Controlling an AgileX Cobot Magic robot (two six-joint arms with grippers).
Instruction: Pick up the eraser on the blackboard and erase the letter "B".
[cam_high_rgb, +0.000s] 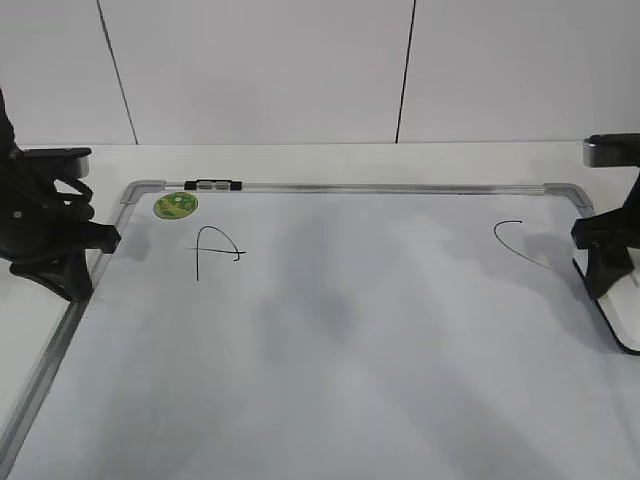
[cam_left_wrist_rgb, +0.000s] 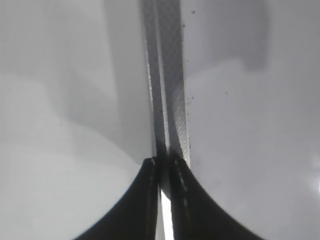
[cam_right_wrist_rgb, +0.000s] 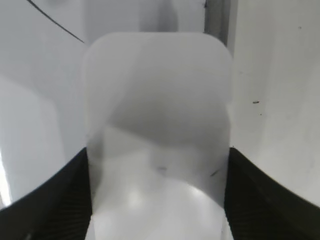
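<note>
The left gripper (cam_high_rgb: 98, 240) sat low at the scene's left edge, its fingers (cam_left_wrist_rgb: 182, 200) closed together. The right gripper (cam_high_rgb: 600, 262), at the right edge, pointed down, fingers (cam_right_wrist_rgb: 272, 200) clamping the eraser (cam_right_wrist_rgb: 157, 135).

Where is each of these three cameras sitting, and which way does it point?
Exterior view: in front, looking down at a slant across the blackboard; both arms show at its edges.
Left wrist view: on the left arm, looking down at the board's metal frame; the left gripper shows, fingers nearly together.
Right wrist view: on the right arm, looking down at the eraser between the right gripper's fingers.
Shared: the eraser also shows in the exterior view.
</note>
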